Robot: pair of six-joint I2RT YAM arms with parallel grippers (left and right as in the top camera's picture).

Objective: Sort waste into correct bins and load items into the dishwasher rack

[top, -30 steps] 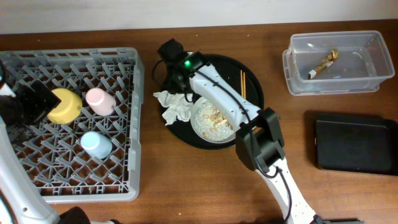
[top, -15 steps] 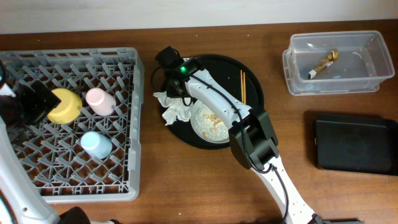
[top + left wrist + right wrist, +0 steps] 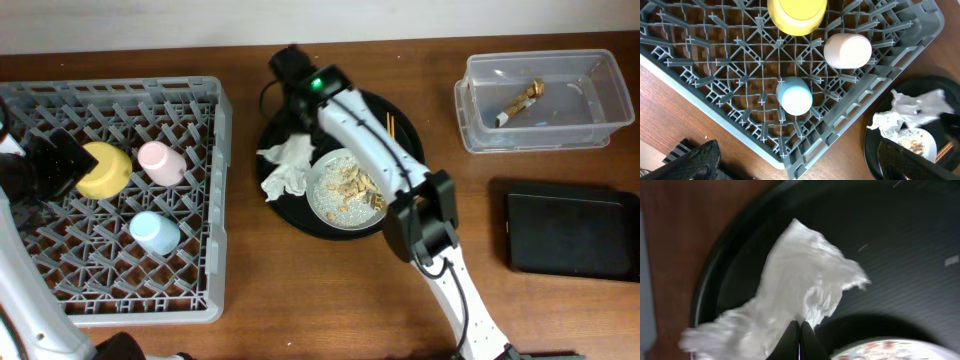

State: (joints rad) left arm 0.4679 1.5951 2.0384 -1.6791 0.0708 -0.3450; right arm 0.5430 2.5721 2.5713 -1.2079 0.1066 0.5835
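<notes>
My right gripper point(image 3: 800, 332) is shut on a crumpled white paper napkin point(image 3: 800, 285) and holds it over the round black tray point(image 3: 405, 120). In the overhead view the napkin point(image 3: 285, 165) hangs beside the speckled plate point(image 3: 322, 205), which carries beige food scraps point(image 3: 352, 185). Wooden chopsticks point(image 3: 390, 135) lie on the tray to the right of the plate. In the grey dishwasher rack point(image 3: 110, 290) stand a yellow bowl point(image 3: 103, 168), a pink cup point(image 3: 160, 162) and a light-blue cup point(image 3: 155, 232). My left gripper point(image 3: 800, 167) hovers open above the rack's corner with nothing in it.
A clear plastic tub point(image 3: 600, 130) at the back right holds a brown-gold wrapper point(image 3: 522, 102). A flat black container point(image 3: 570, 232) lies in front of the tub. Bare wooden table stretches between the tray and the bins.
My right gripper closed on the napkin, then moved back and to the right, pulling the napkin up with it. The left arm has not moved.
</notes>
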